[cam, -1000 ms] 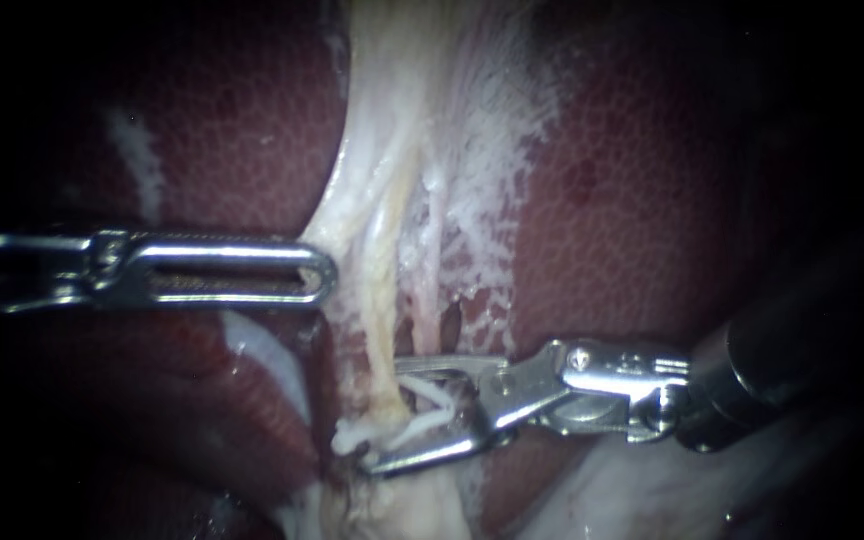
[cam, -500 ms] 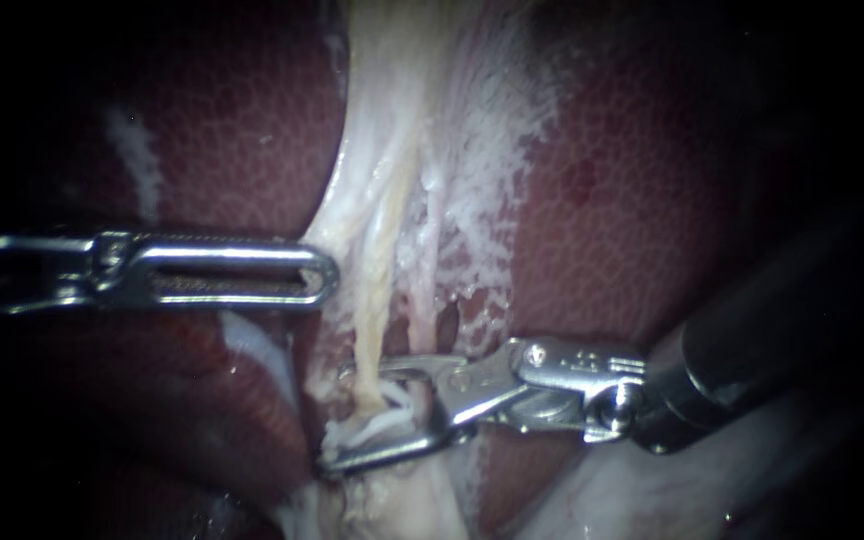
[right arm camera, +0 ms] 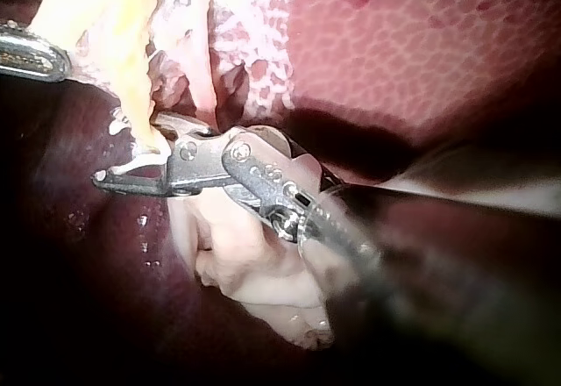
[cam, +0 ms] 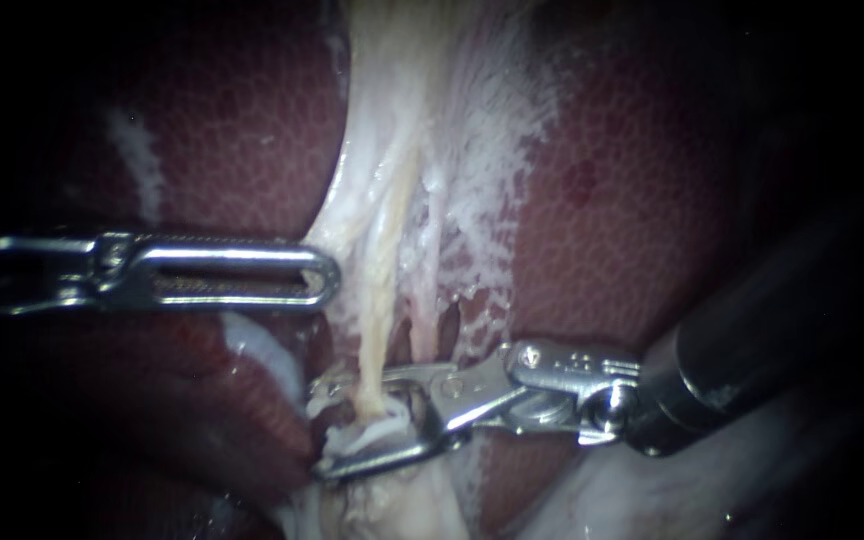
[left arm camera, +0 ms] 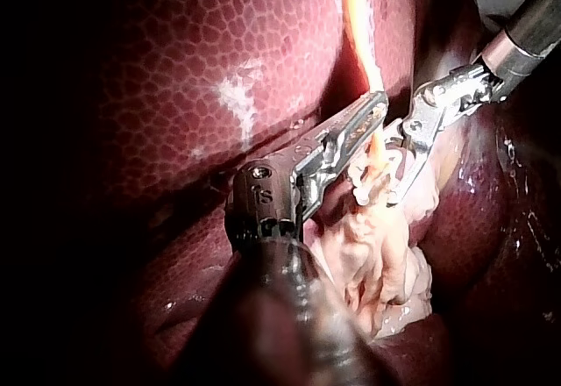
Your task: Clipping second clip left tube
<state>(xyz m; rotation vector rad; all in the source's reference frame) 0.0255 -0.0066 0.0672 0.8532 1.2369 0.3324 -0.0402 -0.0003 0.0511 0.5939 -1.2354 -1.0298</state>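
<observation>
Leftward goes the right instrument (cam: pixel 342 425): over the last second its hinge and jaws have slid along the tissue, and the left tube (cam: pixel 374 320) now sits deeper in its mouth than it did. Most of that travel came early, and it has barely crept since the half-second mark. Its jaws stand a moderate way apart, one on the far side of the tube and one on the near side. Between them they carry a white clip (cam: pixel 357 440), so the yellowish tube drops straight down into the gap. Only part of that clip shows, pale against the metal at the tube's lower end. Just to the right runs a second, pinker tube (cam: pixel 429 290), which passes down towards the far jaw. Over on the left, the left instrument (cam: pixel 324 275) has not budged. It lies level across the liver (cam: pixel 222 130) with its jaws together. Its rounded tip touches the left edge of the pale tissue sheet (cam: pixel 392 100) from which both tubes hang. Whether a fold of that sheet is caught under the tip cannot be seen. From the left wrist camera, pale lumpy tissue (left arm camera: pixel 377 254) bulges just beyond and beneath both sets of jaws, with dark red liver all around it.
</observation>
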